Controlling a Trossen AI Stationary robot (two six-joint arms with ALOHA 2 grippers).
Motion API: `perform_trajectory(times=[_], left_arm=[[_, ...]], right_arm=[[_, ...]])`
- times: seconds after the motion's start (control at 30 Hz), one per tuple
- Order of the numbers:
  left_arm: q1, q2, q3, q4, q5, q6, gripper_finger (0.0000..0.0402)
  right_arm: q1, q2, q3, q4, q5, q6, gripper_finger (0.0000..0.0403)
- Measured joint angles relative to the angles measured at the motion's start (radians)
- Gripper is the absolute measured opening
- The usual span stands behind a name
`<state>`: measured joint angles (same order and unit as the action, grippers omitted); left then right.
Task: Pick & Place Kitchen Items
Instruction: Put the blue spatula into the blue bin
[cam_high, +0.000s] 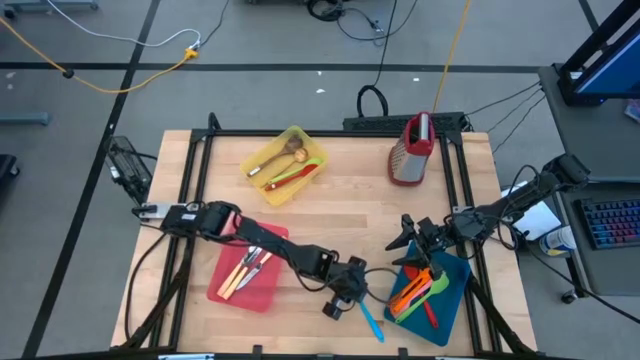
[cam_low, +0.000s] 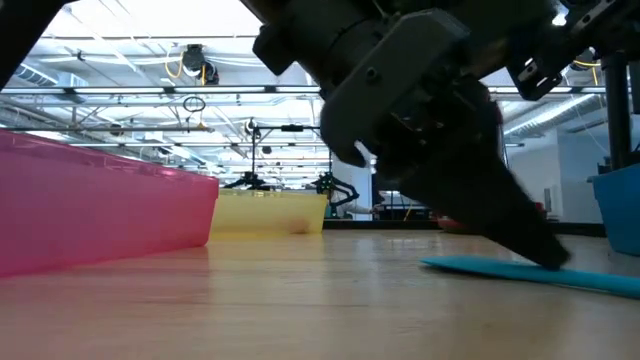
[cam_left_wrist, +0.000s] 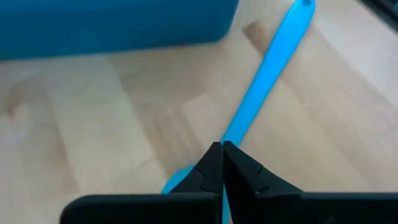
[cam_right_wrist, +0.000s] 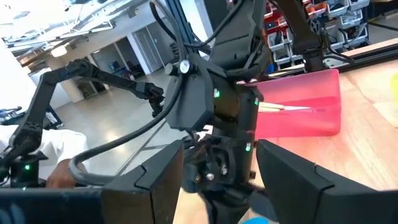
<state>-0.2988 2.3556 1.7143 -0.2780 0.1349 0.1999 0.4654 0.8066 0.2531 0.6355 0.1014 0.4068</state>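
the left gripper is down low on the bench near the front edge, a bit right of the middle. its two dark fingers are pressed together, with their tips down on a blue spatula. i cannot tell if they really pinch it. the blue spatula lies flat on the wood, just beside the blue tray at the front right corner. the right gripper hangs over the back part of that blue tray, and its fingers are spread wide apart. inside the blue tray lie an orange spatula, a green spoon and a red one. a pink tray sits near the front left part of the bench with pale-handled cutlery in it. a yellow tray sits near the back edge, and it holds a wooden spoon and more red and green things. a red grater stands near the back right corner.
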Motion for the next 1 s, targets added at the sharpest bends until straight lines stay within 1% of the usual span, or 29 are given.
perform_trajectory(times=[0.07,0.13,0.23,0.37,0.43,0.5,0.57,0.63,0.7,0.77,0.9,1.0], left_arm=[[0.002,-0.009,0.0,-0.027,-0.007,-0.02,0.0004],[0.003,-0.014,-0.001,-0.046,-0.009,-0.036,0.001],[-0.001,-0.015,-0.001,-0.047,-0.015,-0.028,0.0024],[-0.012,-0.027,-0.003,-0.042,-0.061,-0.009,0.0039],[-0.012,-0.031,-0.004,-0.044,-0.076,0.003,0.005],[-0.012,-0.041,-0.004,-0.057,-0.1,0.008,0.0065],[-0.011,-0.044,-0.004,-0.064,-0.117,0.004,0.0083],[-0.011,-0.044,-0.004,-0.089,-0.137,0.004,0.0099],[-0.012,-0.047,-0.003,-0.116,-0.165,0.004,0.0113],[-0.012,-0.048,-0.002,-0.147,-0.172,0.004,0.0125],[-0.018,-0.049,0.0,-0.185,-0.208,0.003,0.0138],[-0.022,-0.05,0.0,-0.218,-0.243,0.008,0.0145]], right_arm=[[0.001,0.0,0.0,0.002,-0.001,0.0,0.0197],[0.002,0.001,0.0,-0.002,-0.005,0.004,0.0197],[0.017,0.031,0.0,0.008,0.004,0.065,0.0196],[0.054,0.129,0.007,0.056,0.018,0.074,0.0196],[0.069,0.181,0.042,0.057,0.052,0.068,0.0196],[0.084,0.228,0.093,0.038,0.059,0.046,0.0196],[0.101,0.281,0.16,-0.021,0.061,0.037,0.0196],[0.124,0.336,0.236,-0.127,0.094,0.053,0.0196],[0.144,0.398,0.325,-0.258,0.133,0.109,0.0196],[0.161,0.466,0.411,-0.393,0.137,0.187,0.0196],[0.193,0.612,0.565,-0.58,0.134,0.278,0.0196],[0.208,0.702,0.651,-0.683,0.126,0.357,0.0196]])
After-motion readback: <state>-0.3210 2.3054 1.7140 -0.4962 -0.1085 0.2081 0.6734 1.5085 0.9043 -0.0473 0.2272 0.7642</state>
